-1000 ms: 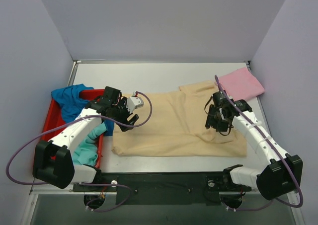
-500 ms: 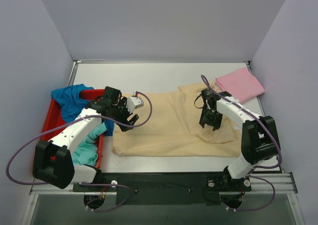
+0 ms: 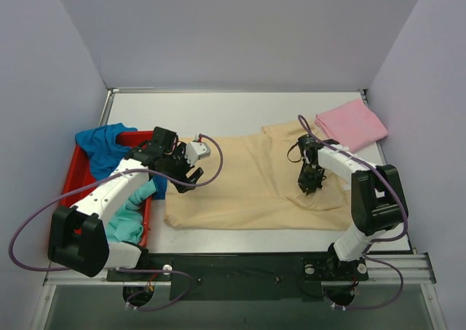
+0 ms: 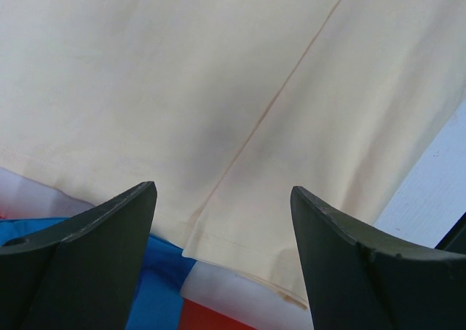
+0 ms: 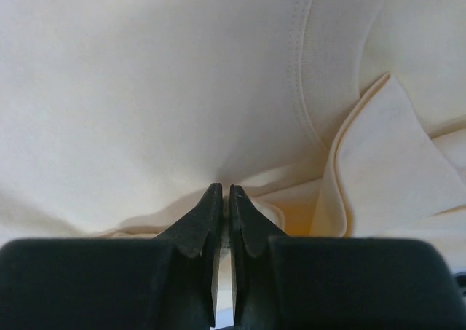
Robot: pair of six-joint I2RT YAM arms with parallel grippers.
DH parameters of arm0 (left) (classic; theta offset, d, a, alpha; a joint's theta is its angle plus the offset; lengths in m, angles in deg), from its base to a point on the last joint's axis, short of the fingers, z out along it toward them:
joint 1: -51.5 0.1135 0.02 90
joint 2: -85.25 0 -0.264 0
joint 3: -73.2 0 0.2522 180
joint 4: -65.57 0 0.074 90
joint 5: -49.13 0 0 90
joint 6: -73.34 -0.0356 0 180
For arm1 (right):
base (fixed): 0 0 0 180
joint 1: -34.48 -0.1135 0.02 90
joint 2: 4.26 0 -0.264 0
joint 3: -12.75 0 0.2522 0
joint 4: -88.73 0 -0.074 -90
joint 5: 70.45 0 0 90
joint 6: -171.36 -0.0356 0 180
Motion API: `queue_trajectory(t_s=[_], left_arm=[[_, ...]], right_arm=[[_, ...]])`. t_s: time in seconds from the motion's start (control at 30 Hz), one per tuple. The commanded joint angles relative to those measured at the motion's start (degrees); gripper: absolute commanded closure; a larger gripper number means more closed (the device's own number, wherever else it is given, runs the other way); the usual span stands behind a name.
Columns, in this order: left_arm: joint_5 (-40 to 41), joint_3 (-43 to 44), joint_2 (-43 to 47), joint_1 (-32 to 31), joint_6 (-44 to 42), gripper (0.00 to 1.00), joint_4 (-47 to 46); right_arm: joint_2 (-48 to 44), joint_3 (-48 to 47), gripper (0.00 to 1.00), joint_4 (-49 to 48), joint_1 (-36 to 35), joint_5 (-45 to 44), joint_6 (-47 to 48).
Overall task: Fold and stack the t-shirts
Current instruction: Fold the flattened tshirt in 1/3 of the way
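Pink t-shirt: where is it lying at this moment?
In the top external view the pink t-shirt lies at the far right corner of the table, next to the right wall, just beyond the far right edge of the beige t-shirt.

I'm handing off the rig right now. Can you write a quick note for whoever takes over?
Left gripper open over the beige t-shirt's edge by the red tray, holding nothing.
Right gripper shut on a pinch of the same shirt, near its right side.
Pink t-shirt folded at the far right corner; blue t-shirt and teal t-shirt bunched in the tray.
Left: fold beige, blue, teal; stack all.
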Motion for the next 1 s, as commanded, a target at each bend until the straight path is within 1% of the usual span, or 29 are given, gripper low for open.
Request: queue_trajectory(t_s=[0.0, 0.1, 0.23, 0.4, 0.57, 0.77, 0.83, 0.87, 0.93, 0.97], left_arm=[[-0.87, 0.73, 0.15, 0.32, -0.2, 0.15, -1.3], [-0.87, 0.81, 0.06, 0.32, -0.29, 0.15, -1.39], [-0.78, 0.99, -0.02, 0.32, -0.29, 0.15, -1.39], [-0.26, 0.64, 0.24, 0.32, -0.29, 0.15, -1.57], [0.18, 0.64, 0.42, 0.32, -0.29, 0.15, -1.3], [0.18, 0.73, 0.24, 0.32, -0.2, 0.15, -1.57], [0.1, 0.46, 0.24, 0.32, -0.2, 0.15, -1.66], [0.27, 0.55, 0.33, 0.32, -0.2, 0.15, -1.57], [0.27, 0.55, 0.24, 0.32, -0.2, 0.15, -1.74], [0.27, 0.55, 0.24, 0.32, -0.2, 0.15, -1.74]], right_arm=[[-1.33, 0.27, 1.0, 0.71, 0.35, -1.21, -0.33], [-2.04, -1.39, 1.0, 0.71, 0.0, -2.97, 0.81], [-1.42, -6.83, 1.0, 0.53, -3.07, -9.47, 3.54], [2.35, -10.54, 1.0, -2.71, -4.92, -9.57, 5.12], [4.03, -11.33, 1.0, -6.93, -8.26, -10.18, 5.83], [6.14, -10.72, 1.0, -9.57, -8.7, -9.48, 4.95], [4.39, -8.53, 1.0, -13.08, -8.96, -9.05, 4.25], [3.42, -6.0, 1.0, -16.57, -8.88, -8.52, 3.81], [1.66, -2.04, 0.95, -21.67, -8.88, -4.06, 4.07], [1.31, -1.49, 0.84, -22.14, -8.62, -2.73, 4.42]])
